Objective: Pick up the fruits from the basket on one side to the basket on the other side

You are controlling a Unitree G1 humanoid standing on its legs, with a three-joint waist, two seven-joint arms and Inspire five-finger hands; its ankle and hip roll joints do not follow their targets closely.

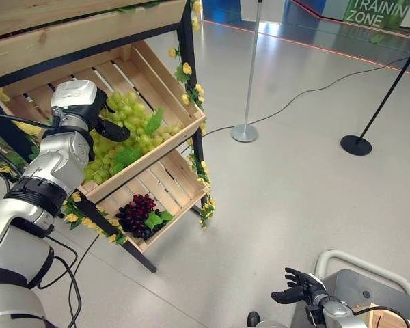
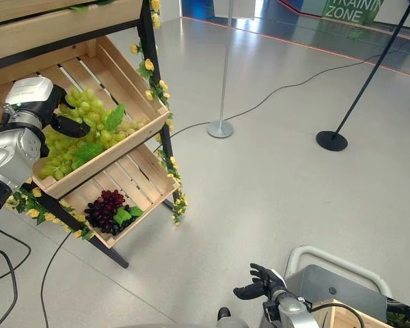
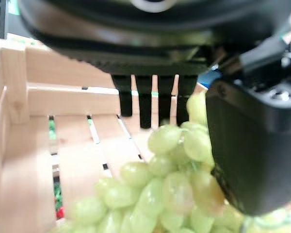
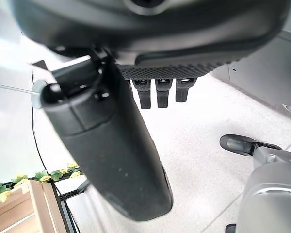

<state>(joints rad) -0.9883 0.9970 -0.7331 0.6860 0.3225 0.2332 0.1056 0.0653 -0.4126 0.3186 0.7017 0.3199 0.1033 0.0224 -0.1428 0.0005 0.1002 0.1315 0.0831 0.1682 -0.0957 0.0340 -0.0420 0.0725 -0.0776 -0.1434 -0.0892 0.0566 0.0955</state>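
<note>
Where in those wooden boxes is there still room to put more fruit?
The lower crate has bare slats along its back and right side, beyond the purple grapes at its front left. The upper crate is crowded: green grapes fill its front, where the left robot hand reaches. Only its back slats are bare.

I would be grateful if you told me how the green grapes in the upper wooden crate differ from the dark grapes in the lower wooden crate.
The green grapes are pale green and heaped widely across the upper wooden crate; the dark purple grapes form one small bunch in the lower wooden crate. The robot's left hand rests among the green grapes, its thumb against them; nothing touches the dark grapes. Both have green leaves and lie on tilted slatted wood.
</note>
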